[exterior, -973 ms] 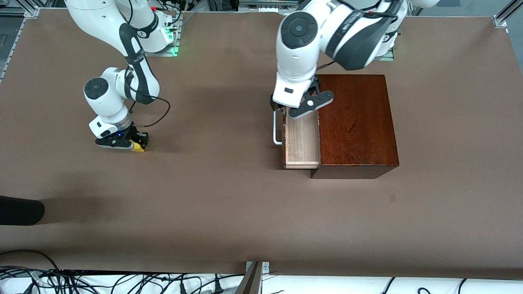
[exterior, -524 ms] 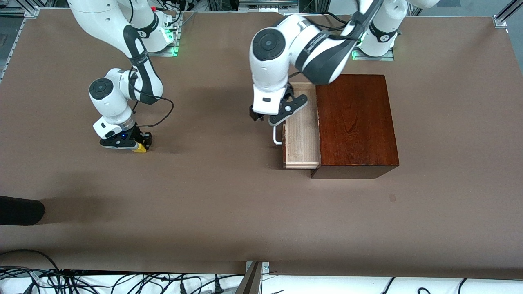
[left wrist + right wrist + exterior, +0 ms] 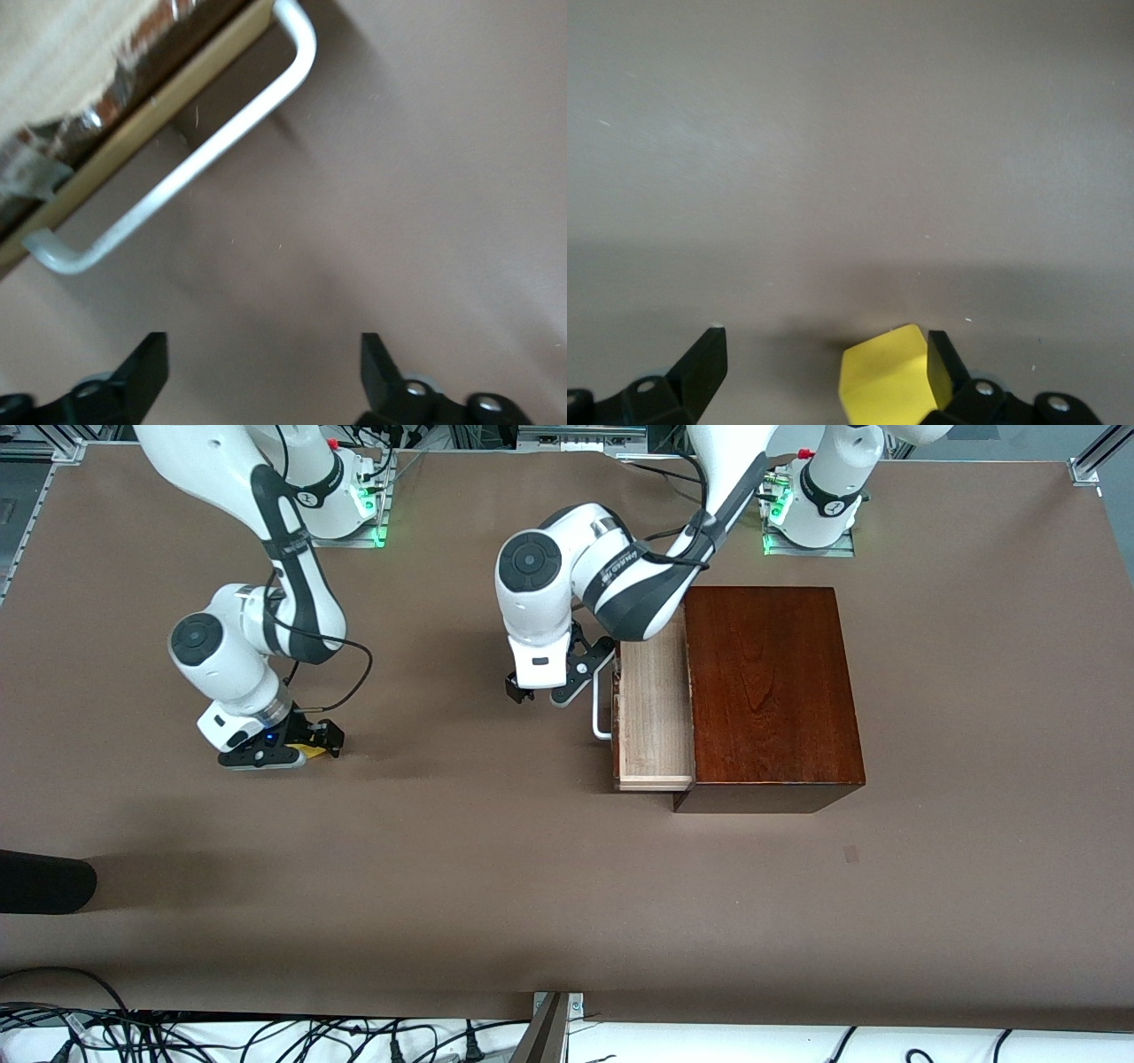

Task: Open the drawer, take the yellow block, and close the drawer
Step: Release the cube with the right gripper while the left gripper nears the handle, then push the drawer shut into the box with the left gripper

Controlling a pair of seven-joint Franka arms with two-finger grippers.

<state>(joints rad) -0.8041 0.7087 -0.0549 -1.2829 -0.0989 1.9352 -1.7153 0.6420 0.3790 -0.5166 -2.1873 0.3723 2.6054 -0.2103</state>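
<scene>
Two grippers work over the brown tabletop (image 3: pixel 496 850). The right gripper (image 3: pixel 282 746), toward the right arm's end of the table, stands with its jaws spread wide around the yellow block (image 3: pixel 306 753), which sits on the tabletop between the fingers; in the right wrist view the yellow block (image 3: pixel 884 382) lies close against one finger with a clear gap to the other, so nothing is clamped. Whether that finger touches the cube cannot be told.

The left gripper (image 3: pixel 538 693) hangs well above the table in front of the drawer (image 3: pixel 654 717), its jaws parted and empty. In the left wrist view the fingertips (image 3: pixel 149 363) frame bare tabletop, with the white U-shaped handle (image 3: pixel 190 164) a little way off and untouched.

The drawer stands pulled out of the dark reddish-brown wooden box (image 3: pixel 769 691), its pale wood interior showing and its handle (image 3: pixel 601 707) facing the right arm's end. The box sits toward the left arm's end, nearer the edge where the arms' bases stand than the camera's edge. The block lies well apart from the drawer.
</scene>
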